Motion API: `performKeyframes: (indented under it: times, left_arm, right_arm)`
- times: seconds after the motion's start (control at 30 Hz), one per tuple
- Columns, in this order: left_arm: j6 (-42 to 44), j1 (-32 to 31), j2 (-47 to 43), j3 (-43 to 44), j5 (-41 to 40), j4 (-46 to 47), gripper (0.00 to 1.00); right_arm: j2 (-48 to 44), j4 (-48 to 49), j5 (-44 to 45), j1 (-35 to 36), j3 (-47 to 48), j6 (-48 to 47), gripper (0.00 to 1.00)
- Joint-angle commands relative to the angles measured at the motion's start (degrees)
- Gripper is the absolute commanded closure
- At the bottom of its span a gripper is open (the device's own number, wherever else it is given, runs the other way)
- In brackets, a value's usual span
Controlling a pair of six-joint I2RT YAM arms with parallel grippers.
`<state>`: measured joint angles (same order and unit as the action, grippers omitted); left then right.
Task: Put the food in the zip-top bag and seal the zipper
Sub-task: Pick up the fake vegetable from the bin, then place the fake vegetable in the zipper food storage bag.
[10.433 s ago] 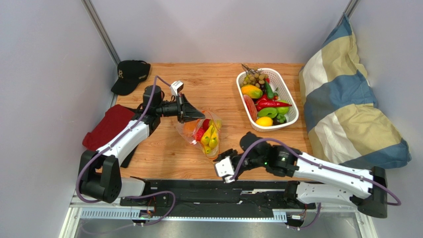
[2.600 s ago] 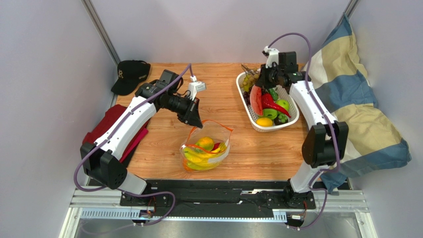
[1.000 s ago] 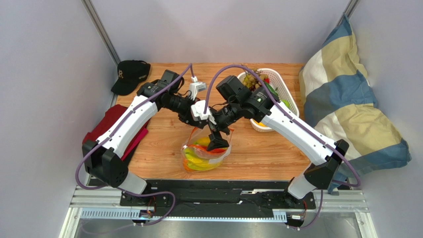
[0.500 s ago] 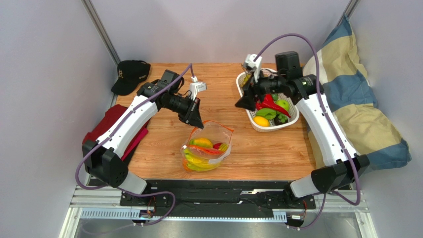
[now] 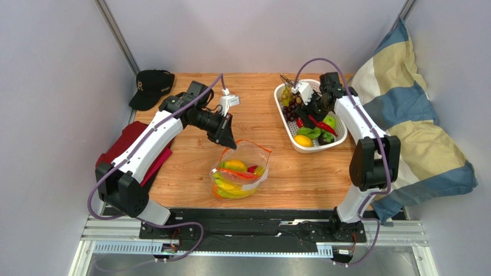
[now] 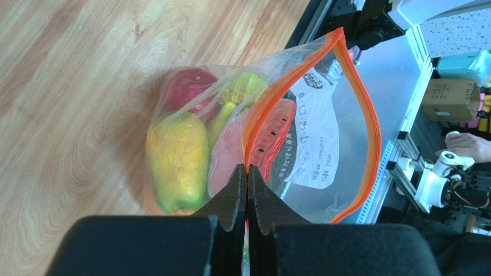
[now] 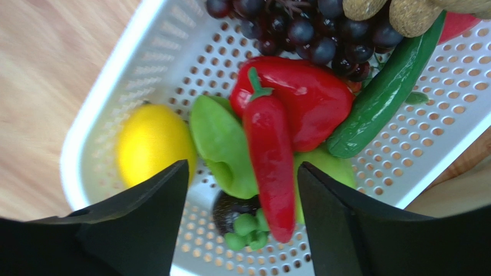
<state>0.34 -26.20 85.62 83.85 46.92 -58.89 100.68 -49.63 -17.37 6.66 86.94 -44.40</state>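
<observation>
Loading step, judging by the layout. My left gripper (image 6: 248, 172) is clenched on the zipper (image 6: 369, 115) edge of the zip-top bag (image 5: 242, 172), which sits about 6 o'clock from table centre with its mouth held up and gaping. Some food (image 6: 176, 161) is inside: yellow, red and pinkish pieces. My right gripper (image 7: 239, 169) is over the white basket (image 5: 316, 148) at 2 o'clock, jaws released and spread, straddling a red chili (image 7: 268, 155) that lies on a green piece. It grips nothing as far as I can see. Next move, my call: drop lower, close on the chili along its narrow width and lift it clear of the red pepper (image 7: 311, 92) beside it. Then carry it to the bag mouth. Zipper not sealed yet, that comes last
</observation>
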Motion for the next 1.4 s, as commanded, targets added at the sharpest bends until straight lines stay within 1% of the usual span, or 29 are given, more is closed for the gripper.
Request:
performKeyframes:
  times: [0.0, 0.13, 0.23, 0.27, 0.33, 0.37, 0.43, 0.5, 0.53, 0.57, 0.7, 0.73, 0.8, 0.83, 0.87, 0.9, 0.93, 0.97, 1.0, 1.03, 1.1, 1.13, 1.17, 1.23, 1.27, 1.33, 1.37]
  left_arm:
    - [0.5, 0.4, -1.7, 0.9, 1.0, 0.7, 1.00]
    - [1.0, 0.4, -1.8, 0.7, 1.0, 0.4, 1.00]
    - [1.2, 0.6, -1.8, 0.7, 0.8, 0.1, 1.00]
    - [1.2, 0.7, -1.8, 0.7, 1.0, 0.1, 1.00]
    - [1.3, 0.8, -1.7, 0.8, 0.8, 0.0, 1.00]
    - [1.2, 0.8, -1.6, 0.8, 0.8, 0.1, 1.00]
    - [1.4, 0.8, -1.6, 0.8, 1.0, 0.1, 1.00]
    - [1.3, 0.8, -1.6, 1.0, 0.9, 0.1, 1.00]
    - [1.3, 0.8, -1.6, 1.0, 0.9, 0.1, 1.00]
    - [1.2, 0.8, -1.6, 1.0, 1.0, 0.2, 1.00]
    - [1.0, 0.8, -1.5, 1.1, 1.2, 0.1, 1.00]
    - [1.0, 0.8, -1.4, 1.1, 1.2, 0.2, 1.00]
    - [0.8, 0.8, -1.5, 1.2, 1.2, 0.0, 1.00]
    - [0.8, 0.8, -1.5, 1.3, 1.2, 0.2, 1.00]
    - [0.5, 0.8, -1.6, 1.1, 1.2, 0.3, 1.00]
    - [0.6, 0.8, -1.6, 1.1, 1.3, 0.4, 1.00]
    - [0.4, 0.8, -1.5, 1.0, 1.5, 0.5, 1.00]
    - [0.1, 0.8, -1.4, 1.0, 1.7, 0.7, 1.00]
    - [0.1, 0.8, -1.3, 1.1, 1.7, 0.6, 1.00]
    - [0.0, 0.8, -1.2, 1.3, 2.2, 0.6, 1.00]
    - [0.1, 0.8, -1.2, 1.6, 2.3, 0.3, 1.00]
    - [0.0, 0.8, -1.2, 1.7, 2.4, 0.3, 1.00]
    - [0.2, 0.8, -1.2, 1.7, 2.4, 0.2, 1.00]
    - [0.1, 0.7, -1.3, 1.6, 2.6, 0.2, 1.00]
    - [0.0, 0.8, -1.3, 1.7, 2.6, 0.3, 1.00]
    - [0.2, 0.8, -1.1, 1.7, 2.6, 0.2, 1.00]
    - [0.2, 0.8, -1.1, 1.8, 2.7, 0.2, 1.00]
  right_arm:
    - [3.0, 5.1, 7.3, -0.3, 0.4, -7.7, 0.30]
    - [6.4, 5.7, 8.7, -0.2, 1.3, -9.3, 0.32]
    - [7.7, 5.5, 8.8, -0.2, 1.5, -10.4, 0.40]
    - [7.9, 5.2, 8.8, -0.2, 1.4, -10.5, 0.46]
    - [7.7, 4.7, 8.8, -0.2, 1.3, -11.1, 0.50]
    - [7.2, 4.0, 8.6, -0.2, 1.4, -11.3, 0.55]
    - [6.1, 2.5, 7.6, -0.2, 1.7, -11.2, 0.57]
    - [3.7, 1.4, 6.6, -0.3, 2.8, -10.4, 0.62]
    - [2.7, -0.2, 5.3, -0.3, 3.4, -10.1, 0.65]
    - [1.5, -0.8, 4.5, -0.2, 4.0, -9.3, 0.66]
    - [-4.3, -3.5, -1.7, -0.2, 8.4, -6.5, 0.67]
    - [-6.6, -4.4, -5.3, -0.2, 10.3, -6.0, 0.69]
    - [-9.2, -4.8, -9.5, -0.1, 11.7, -3.1, 0.69]
    - [-11.5, -5.1, -14.4, -0.1, 13.2, -1.6, 0.70]
    - [-13.0, -5.2, -17.4, 0.3, 14.0, -0.3, 0.70]
    - [-14.3, -4.9, -20.4, 1.0, 14.5, 4.1, 0.71]
    - [-17.2, -1.6, -26.2, 1.6, 14.6, 7.7, 0.75]
    - [-18.7, 1.3, -28.8, 2.3, 14.1, 12.0, 0.78]
    - [-19.9, 4.4, -31.6, 3.8, 13.4, 17.5, 0.81]
    - [-21.3, 11.4, -36.1, 4.9, 12.7, 25.6, 0.82]
    - [-25.3, 19.1, -38.0, 9.6, 9.2, 33.5, 0.82]
    - [-26.2, 26.1, -39.2, 11.3, 7.7, 39.3, 0.83]
    - [-28.1, 29.1, -39.4, 15.0, 6.3, 41.3, 0.83]
    - [-29.0, 34.3, -39.3, 19.0, 3.2, 42.7, 0.83]
    - [-29.2, 35.1, -39.0, 22.9, 2.4, 42.4, 0.83]
    - [-29.1, 34.6, -38.3, 26.5, 0.5, 40.0, 0.83]
    - [-28.8, 33.9, -37.7, 30.0, 0.0, 36.6, 0.84]
